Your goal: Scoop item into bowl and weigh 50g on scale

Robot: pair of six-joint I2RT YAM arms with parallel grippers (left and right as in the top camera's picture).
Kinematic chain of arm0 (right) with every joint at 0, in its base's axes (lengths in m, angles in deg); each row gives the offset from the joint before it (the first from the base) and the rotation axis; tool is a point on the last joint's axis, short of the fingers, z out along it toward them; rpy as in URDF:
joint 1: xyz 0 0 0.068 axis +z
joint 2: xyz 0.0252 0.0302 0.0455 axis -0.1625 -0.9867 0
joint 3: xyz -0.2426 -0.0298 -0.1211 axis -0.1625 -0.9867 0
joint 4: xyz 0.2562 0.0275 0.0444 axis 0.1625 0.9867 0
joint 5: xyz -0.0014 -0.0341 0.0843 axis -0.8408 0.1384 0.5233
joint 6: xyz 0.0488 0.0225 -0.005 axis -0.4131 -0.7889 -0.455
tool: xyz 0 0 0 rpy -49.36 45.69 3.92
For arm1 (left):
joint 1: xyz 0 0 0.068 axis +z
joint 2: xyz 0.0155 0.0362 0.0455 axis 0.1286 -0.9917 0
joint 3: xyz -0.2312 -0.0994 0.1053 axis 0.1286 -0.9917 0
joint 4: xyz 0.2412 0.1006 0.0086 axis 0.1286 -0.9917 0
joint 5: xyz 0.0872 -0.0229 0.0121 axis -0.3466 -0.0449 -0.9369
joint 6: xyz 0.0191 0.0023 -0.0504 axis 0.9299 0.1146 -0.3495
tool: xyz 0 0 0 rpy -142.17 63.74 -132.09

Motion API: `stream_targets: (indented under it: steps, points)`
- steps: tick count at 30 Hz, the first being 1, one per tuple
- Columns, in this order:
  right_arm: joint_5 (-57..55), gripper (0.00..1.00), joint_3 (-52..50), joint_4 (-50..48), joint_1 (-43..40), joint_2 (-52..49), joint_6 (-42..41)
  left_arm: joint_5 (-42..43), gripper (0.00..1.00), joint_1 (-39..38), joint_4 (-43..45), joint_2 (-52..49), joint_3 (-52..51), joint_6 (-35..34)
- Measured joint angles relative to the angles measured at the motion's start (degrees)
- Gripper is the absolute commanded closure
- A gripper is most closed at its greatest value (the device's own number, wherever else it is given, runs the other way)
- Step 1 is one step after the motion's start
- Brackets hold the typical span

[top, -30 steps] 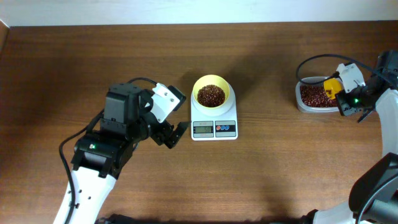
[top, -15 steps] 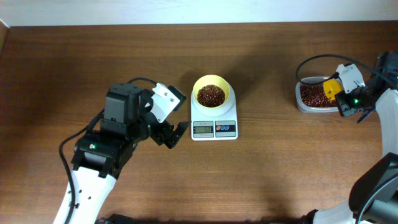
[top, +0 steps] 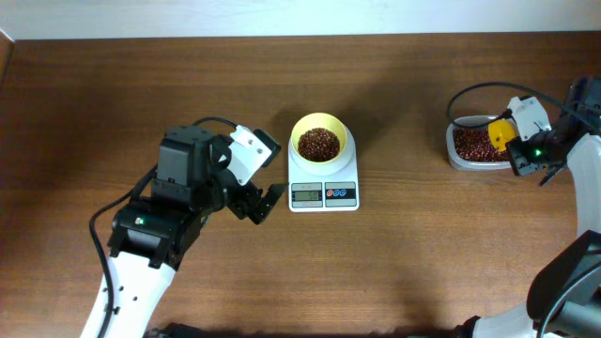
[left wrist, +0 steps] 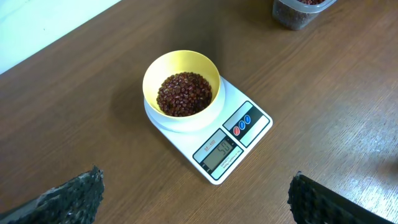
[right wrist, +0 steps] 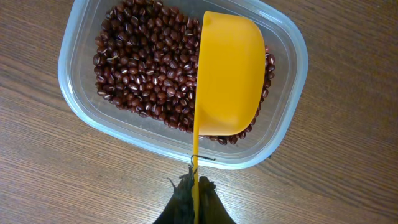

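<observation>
The pale-yellow bowl sits on the white scale at mid-table and holds reddish-brown beans. In the left wrist view the bowl with beans stands on the scale, whose display shows digits. My left gripper is open and empty, just left of the scale; its fingers frame the view. My right gripper is shut on the handle of a yellow scoop, held turned on its side over the clear tub of beans.
The clear tub stands at the far right of the table, with the right arm beside it. It also shows at the top edge of the left wrist view. The wooden table's back edge meets a white wall.
</observation>
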State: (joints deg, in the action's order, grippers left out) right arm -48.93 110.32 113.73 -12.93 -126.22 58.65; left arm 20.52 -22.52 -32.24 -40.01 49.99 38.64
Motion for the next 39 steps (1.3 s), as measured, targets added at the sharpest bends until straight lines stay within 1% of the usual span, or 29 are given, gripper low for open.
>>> stream_targets:
  steps: [4,12,20,23,24,26,27,28,30,36,39]
  points:
    - [0.0,0.96,0.1,0.0,0.0,0.0,0.0,0.0,0.01,0.0,0.0,0.0,0.0,0.0]
    - [-1.6,0.96,6.9,2.6,0.0,0.1,2.0,0.0,0.01,0.0,0.0,0.0,0.0,0.0]
    - [-2.9,0.96,7.1,6.5,2.3,0.1,2.1,0.0,0.01,0.0,0.0,0.0,0.0,0.0]
    - [-3.0,0.96,7.1,6.6,2.3,0.1,-4.8,0.0,0.01,0.0,0.0,0.0,0.0,0.0]
    - [-3.0,0.96,7.1,6.7,2.3,0.1,-9.0,0.0,0.01,0.0,0.0,0.0,0.0,0.0]
    - [-3.0,0.96,7.1,6.8,2.3,0.1,-14.1,0.0,0.01,0.0,0.0,0.0,0.0,0.0]
    - [-2.6,0.96,7.3,7.8,2.3,0.1,-18.5,0.0,0.01,0.0,0.0,0.0,0.0,0.0]
    - [-2.1,0.96,7.5,8.4,2.3,0.1,-20.6,0.0,0.01,0.0,0.0,0.0,0.0,0.0]
    - [1.7,0.96,9.4,11.0,2.3,0.2,-27.9,0.0,0.01,0.0,0.0,0.0,0.0,0.0]
    - [13.4,0.96,16.1,13.9,2.3,0.5,-38.3,0.0,0.01,0.0,0.0,0.0,0.0,0.0]
    - [14.9,0.96,16.8,14.0,2.3,0.5,-42.5,0.0,0.01,0.0,0.0,0.0,0.0,0.0]
